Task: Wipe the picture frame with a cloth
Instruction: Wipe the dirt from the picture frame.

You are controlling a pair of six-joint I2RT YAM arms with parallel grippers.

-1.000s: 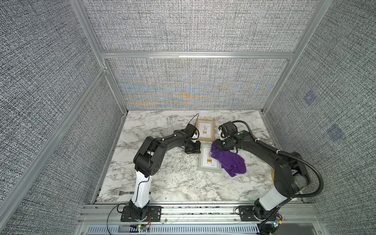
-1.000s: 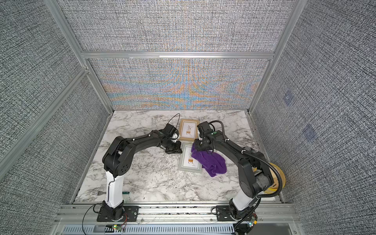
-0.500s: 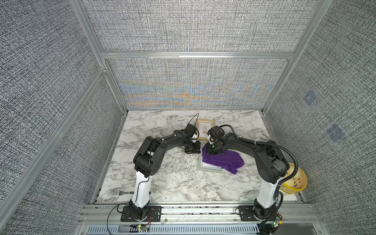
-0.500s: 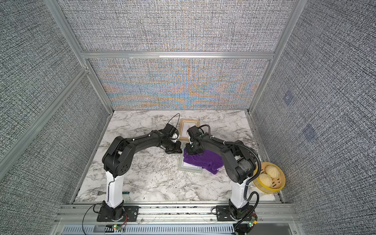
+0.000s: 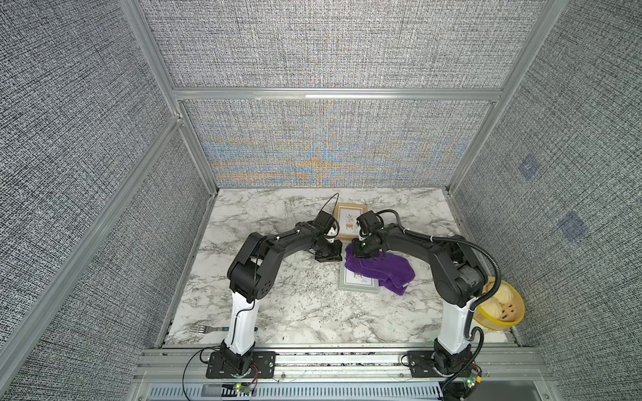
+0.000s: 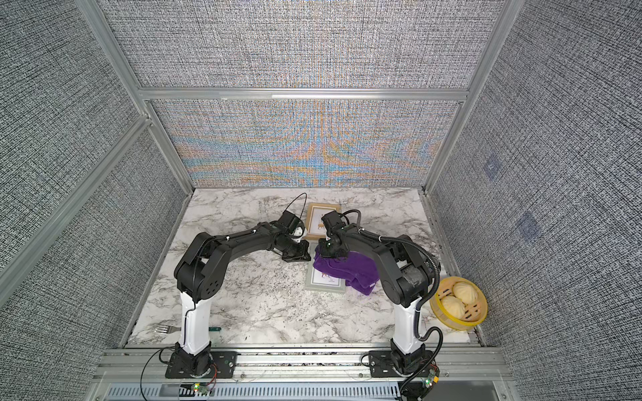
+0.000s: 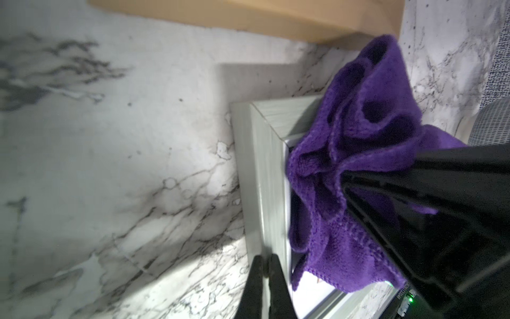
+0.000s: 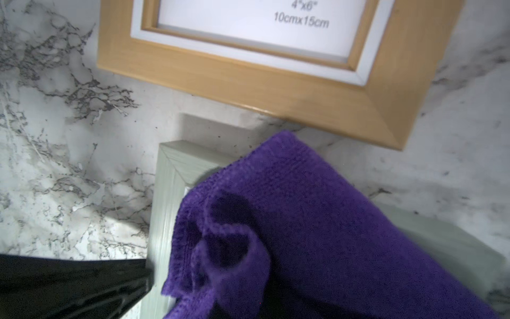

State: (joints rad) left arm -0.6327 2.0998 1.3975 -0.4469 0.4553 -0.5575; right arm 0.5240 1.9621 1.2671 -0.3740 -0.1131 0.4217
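Note:
A grey picture frame (image 5: 359, 283) lies flat on the marble, and its upper half is under the purple cloth (image 5: 382, 269). My right gripper (image 5: 363, 249) is shut on a bunched end of the cloth and holds it over the frame's far left corner. In the right wrist view the cloth (image 8: 317, 221) covers my own fingers. My left gripper (image 7: 265, 262) is shut with nothing in it, its tips resting on the grey picture frame's (image 7: 259, 165) left edge. In both top views this gripper (image 6: 300, 256) sits just left of the frame (image 6: 324, 284).
A second, wooden picture frame (image 5: 350, 222) lies just behind the grey one, almost touching the cloth. A yellow basket (image 5: 500, 321) of buns stands at the right table edge behind my right arm. A fork (image 5: 205, 328) lies near the front left edge.
My right gripper has dragged the cloth leftwards across the grey frame, from its right side to its far left corner. The right arm's elbow swung in, uncovering the basket. The left arm stayed put.

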